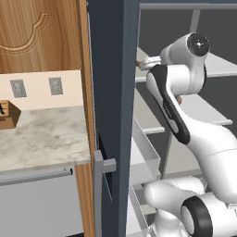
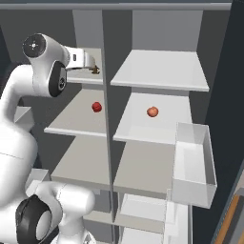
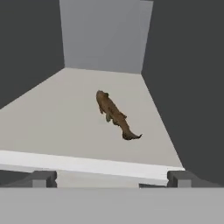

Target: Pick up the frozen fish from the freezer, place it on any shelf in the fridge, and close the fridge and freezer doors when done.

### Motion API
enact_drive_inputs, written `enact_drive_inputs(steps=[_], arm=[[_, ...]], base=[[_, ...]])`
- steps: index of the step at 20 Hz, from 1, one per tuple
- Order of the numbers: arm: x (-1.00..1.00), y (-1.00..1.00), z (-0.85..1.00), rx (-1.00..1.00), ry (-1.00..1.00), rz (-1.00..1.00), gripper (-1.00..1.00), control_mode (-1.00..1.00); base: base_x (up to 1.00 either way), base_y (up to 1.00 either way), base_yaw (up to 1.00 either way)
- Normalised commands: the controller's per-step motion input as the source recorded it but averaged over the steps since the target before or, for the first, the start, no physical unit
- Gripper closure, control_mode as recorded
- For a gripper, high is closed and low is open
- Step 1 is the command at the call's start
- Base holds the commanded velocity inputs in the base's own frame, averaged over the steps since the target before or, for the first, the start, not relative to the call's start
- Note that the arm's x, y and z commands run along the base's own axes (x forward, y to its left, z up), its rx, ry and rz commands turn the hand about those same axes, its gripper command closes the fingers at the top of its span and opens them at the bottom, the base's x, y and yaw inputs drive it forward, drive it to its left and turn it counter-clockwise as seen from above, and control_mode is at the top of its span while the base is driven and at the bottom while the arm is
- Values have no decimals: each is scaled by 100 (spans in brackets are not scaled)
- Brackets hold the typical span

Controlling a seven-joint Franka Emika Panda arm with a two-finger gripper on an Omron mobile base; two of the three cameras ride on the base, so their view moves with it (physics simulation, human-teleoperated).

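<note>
The frozen fish [image 3: 114, 113], thin and dark brown, lies on a pale grey freezer shelf [image 3: 52, 118] with its tail toward me. My gripper [image 3: 111, 179] is open just in front of that shelf's front edge, level with the fish and short of it, with nothing between its fingertips [image 3: 43, 178]. From the right base view, the gripper [image 2: 93, 67] reaches into the top of the freezer [image 2: 78, 119], the narrow left half. The fridge's top shelf [image 2: 159, 69] is bare. Both doors stand open: the freezer door [image 1: 113, 92] and the fridge door [image 2: 228, 119].
A small red fruit [image 2: 96, 106] sits on the freezer's second shelf and another [image 2: 152, 111] on the fridge's second shelf. A grey bin [image 2: 193, 167] hangs inside the fridge door. Left of the unit are a marble counter [image 1: 41, 134] and a grey dishwasher [image 1: 37, 203].
</note>
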Motion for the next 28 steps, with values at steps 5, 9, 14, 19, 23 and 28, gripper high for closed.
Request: enact_drive_inputs(steps=[5,9,14,19,23,28], arm=[[77,6,-24,-1,8,0,-100,-100],[90,0,-29,0,16,0,-100,-100],[86,0,-34,0,10,0,-100,-100],[82,0,-24,0,4,0,-100,-100],[73,-2,-29,0,3,0,-100,-100],[56,-9,-38,0,5,0,-100,-100]], base=[[0,0,0],[0,0,0],[0,0,0],[0,0,0],[0,0,0],[0,0,0]])
